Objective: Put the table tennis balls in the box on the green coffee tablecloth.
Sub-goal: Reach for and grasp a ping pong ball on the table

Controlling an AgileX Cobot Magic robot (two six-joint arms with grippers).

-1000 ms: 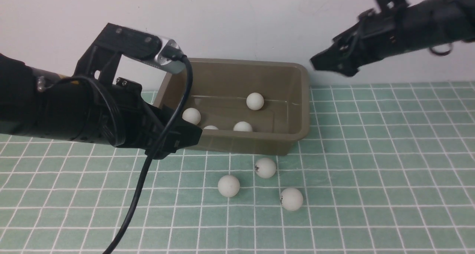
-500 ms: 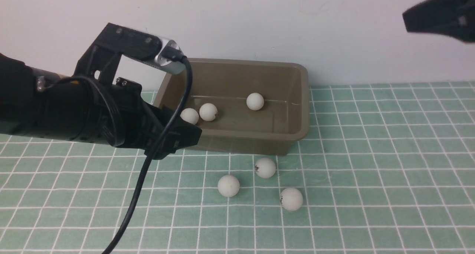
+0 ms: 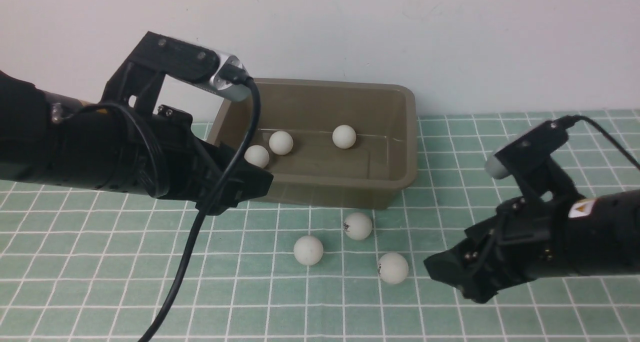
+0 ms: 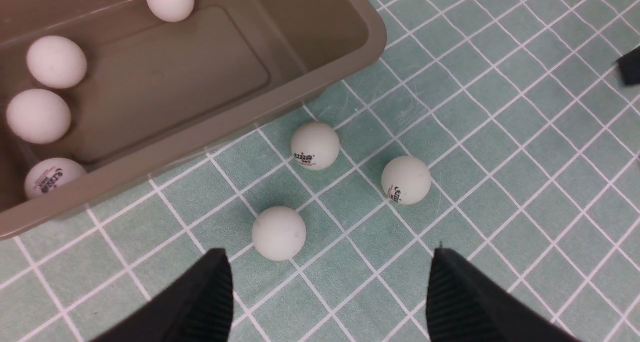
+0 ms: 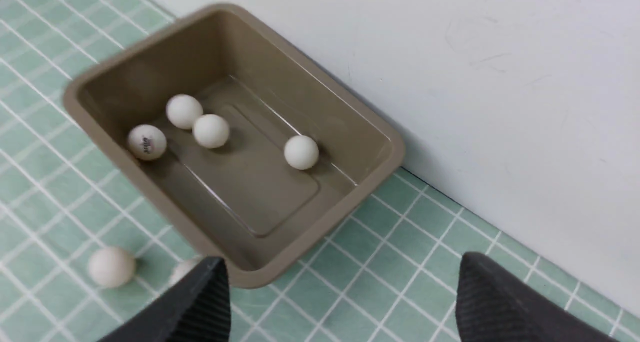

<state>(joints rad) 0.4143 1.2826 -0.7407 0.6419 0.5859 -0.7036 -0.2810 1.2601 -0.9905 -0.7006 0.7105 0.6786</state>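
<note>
Teal-green checked cloth [image 3: 100,262] carries 3 loose balls [image 3: 308,250]; the right gripper [image 3: 450,279], jaws apart and empty, hangs to the right of them, well above the table. Behind, the left gripper [image 3: 245,192], likewise spread, hangs before the box [image 3: 407,132], which contains 4 other balls [image 5: 210,130].

Left pincer [image 4: 330,262] spread wide, empty, right pincer [image 5: 342,262] spread wide, empty

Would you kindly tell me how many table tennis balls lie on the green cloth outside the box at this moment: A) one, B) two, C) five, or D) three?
D: three table tennis balls rest on the green cloth just in front of the box, while four more sit inside it.
</note>
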